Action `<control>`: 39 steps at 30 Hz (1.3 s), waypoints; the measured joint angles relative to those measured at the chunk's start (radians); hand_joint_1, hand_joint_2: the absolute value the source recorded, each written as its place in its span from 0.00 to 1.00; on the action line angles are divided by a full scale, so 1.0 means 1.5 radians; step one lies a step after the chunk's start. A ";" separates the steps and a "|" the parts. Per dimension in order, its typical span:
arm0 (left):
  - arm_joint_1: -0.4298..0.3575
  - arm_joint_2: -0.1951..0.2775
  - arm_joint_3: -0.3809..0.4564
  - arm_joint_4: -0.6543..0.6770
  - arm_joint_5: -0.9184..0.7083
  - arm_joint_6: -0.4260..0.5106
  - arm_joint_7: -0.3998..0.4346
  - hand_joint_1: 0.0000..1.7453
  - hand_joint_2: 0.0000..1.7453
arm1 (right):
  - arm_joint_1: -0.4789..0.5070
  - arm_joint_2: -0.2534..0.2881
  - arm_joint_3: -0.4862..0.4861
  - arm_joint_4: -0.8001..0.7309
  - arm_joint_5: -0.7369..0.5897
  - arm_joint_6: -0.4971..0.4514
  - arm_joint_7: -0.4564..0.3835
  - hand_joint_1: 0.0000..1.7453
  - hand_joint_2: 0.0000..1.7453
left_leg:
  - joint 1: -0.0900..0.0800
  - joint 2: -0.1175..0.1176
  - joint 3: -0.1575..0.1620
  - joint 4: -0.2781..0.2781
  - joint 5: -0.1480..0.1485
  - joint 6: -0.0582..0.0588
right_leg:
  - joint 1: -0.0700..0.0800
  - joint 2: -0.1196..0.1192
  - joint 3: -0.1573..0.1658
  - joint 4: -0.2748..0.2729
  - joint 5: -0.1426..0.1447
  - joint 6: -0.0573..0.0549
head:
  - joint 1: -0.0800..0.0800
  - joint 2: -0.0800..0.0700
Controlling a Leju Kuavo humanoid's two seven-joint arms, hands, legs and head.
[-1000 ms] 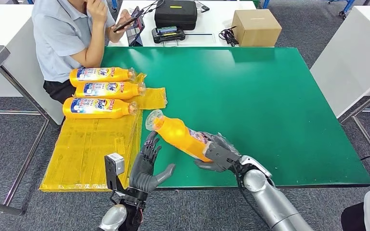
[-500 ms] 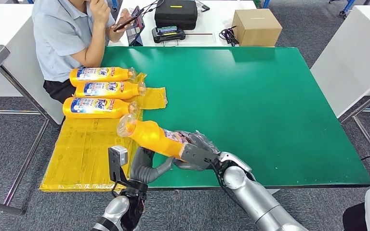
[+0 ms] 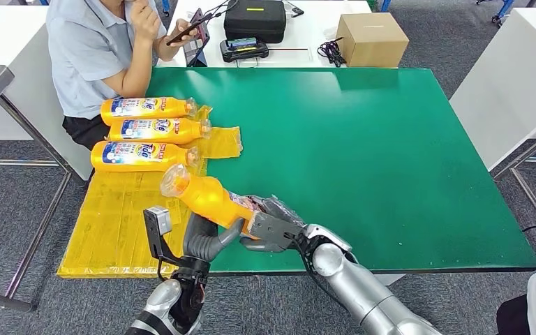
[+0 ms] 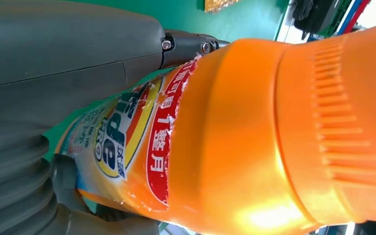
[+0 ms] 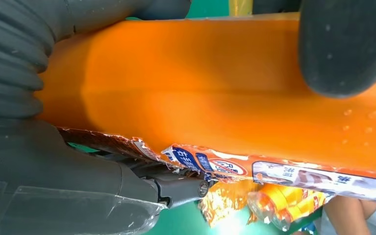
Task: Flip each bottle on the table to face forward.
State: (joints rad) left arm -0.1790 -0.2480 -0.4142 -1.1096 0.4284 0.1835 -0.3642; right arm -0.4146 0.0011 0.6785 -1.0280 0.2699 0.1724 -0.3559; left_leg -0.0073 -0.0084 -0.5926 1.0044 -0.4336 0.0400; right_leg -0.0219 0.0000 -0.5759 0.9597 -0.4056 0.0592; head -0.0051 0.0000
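**Orange bottle held between both hands above the near edge of the green tabletop**

Head view. The right hand (image 3: 273,225) grips the base end of a glossy orange plastic bottle (image 3: 208,197), fingers wrapped around its labelled body. The bottle is tilted, its clear ribbed cap pointing up and away toward the robot's left, above the boundary between the matte green tabletop (image 3: 377,153) and a crinkled yellow sheet (image 3: 122,216). The left hand (image 3: 206,237) lies under the bottle's middle, thumb against its underside; whether its fingers close round the bottle cannot be told. Three similar bottles (image 3: 146,131) lie side by side on the sheet, blue-and-white labels upward, caps toward the robot's right. A seated person (image 3: 94,49) holds a phone at the far left corner; a cardboard box (image 3: 371,38) and a black case (image 3: 254,19) sit on a white table beyond.

Left wrist view. The smooth cylindrical bottle (image 4: 235,142) narrows to a ribbed orange collar; its torn label has a red curved band. The grey ribbed cover of the left hand (image 4: 34,161) lies beside it.

Right wrist view. The left hand's dark rounded thumb tip lies against the bottle (image 5: 200,98), whose label edge is ragged.
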 joint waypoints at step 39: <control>0.039 -0.003 0.028 -0.106 0.033 0.019 -0.031 1.00 1.00 | -0.008 0.032 0.010 0.044 -0.005 -0.033 -0.005 0.00 1.00 | 0.000 0.000 0.000 0.000 0.000 0.000 | 0.000 0.000 0.000 0.000 0.000 0.000 | 0.000 0.000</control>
State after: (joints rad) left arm -0.1211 -0.2522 -0.3718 -1.2683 0.4785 0.2121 -0.4109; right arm -0.4262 0.0489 0.6935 -0.9623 0.2624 0.1229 -0.3635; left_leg -0.0072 -0.0085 -0.5930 1.0044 -0.4335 0.0400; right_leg -0.0219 -0.0001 -0.5765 0.9597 -0.4056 0.0592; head -0.0050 0.0000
